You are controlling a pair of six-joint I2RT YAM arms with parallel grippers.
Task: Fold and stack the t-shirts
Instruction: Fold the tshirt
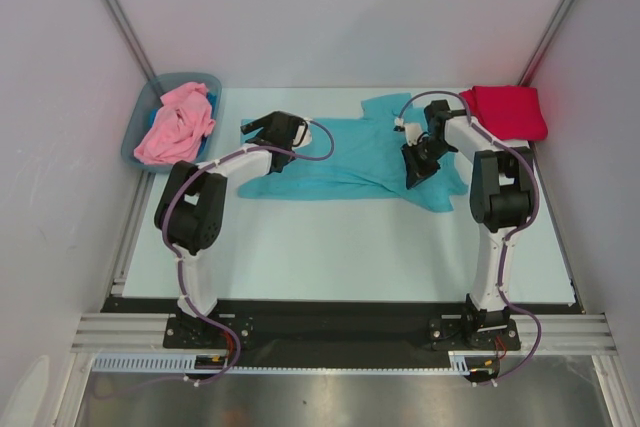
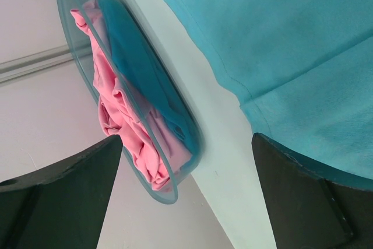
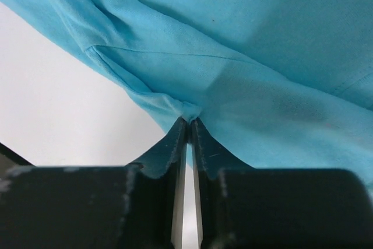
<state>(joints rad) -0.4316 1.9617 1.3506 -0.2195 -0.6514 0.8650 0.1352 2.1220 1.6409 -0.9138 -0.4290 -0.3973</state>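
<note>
Tabletop [image 1: 350, 247] stretches out from the arm bases to the teal t-shirt [image 1: 340, 157], which lies spread flat with its long axis running left to right across the middle, between the two arms.

The right tool [image 3: 189, 122] is clenched on a small pinch of cloth at the shirt's right end. The fabric bunches into a peak just where the jaws meet, and no gap shows between them there. The left tool [image 2: 187, 139] is released, jaws wide apart. It hangs over the shirt's left edge, with cloth under one finger and pale tabletop under the gap.

Both arms therefore stand at opposite ends of the garment. The right arm has its end in hand, and the left is the nearer one for the free left edge. Any fold, I judge, would carry one end along that left-right axis toward the other.

Farther back on the left, the pink t-shirt [image 1: 175, 122] sits crumpled in the bin [image 1: 205, 77], just beside the left tool. A red t-shirt [image 1: 510, 112] lies folded at the far right corner.
</note>
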